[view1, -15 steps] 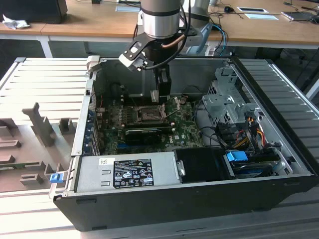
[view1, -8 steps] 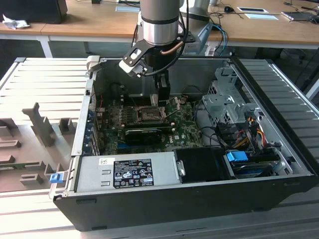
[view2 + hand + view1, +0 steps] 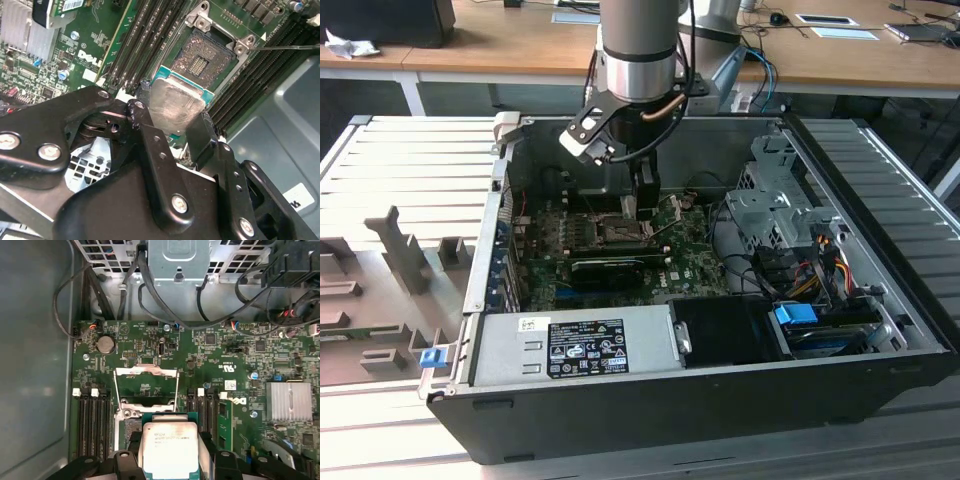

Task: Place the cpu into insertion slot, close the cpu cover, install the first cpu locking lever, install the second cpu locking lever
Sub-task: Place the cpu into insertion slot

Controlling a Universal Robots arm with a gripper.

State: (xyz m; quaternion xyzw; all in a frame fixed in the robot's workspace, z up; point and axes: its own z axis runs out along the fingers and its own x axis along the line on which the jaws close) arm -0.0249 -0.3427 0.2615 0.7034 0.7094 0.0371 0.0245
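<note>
A grey ribbed surface point(image 3: 410, 160) holds an open computer case point(image 3: 720, 400). At upper centre of the exterior view, the gripper point(image 3: 638, 205) is clamped on the cpu point(image 3: 175, 100), just short of the bare socket point(image 3: 207, 57). Placing seems under way; seating needs the cpu squared to it.

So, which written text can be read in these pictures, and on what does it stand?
Power supply label: too small to read.
Print on the cpu top: blurred, unreadable.
Motherboard white markings: a maker's logo, plus codes too small to read.
</note>
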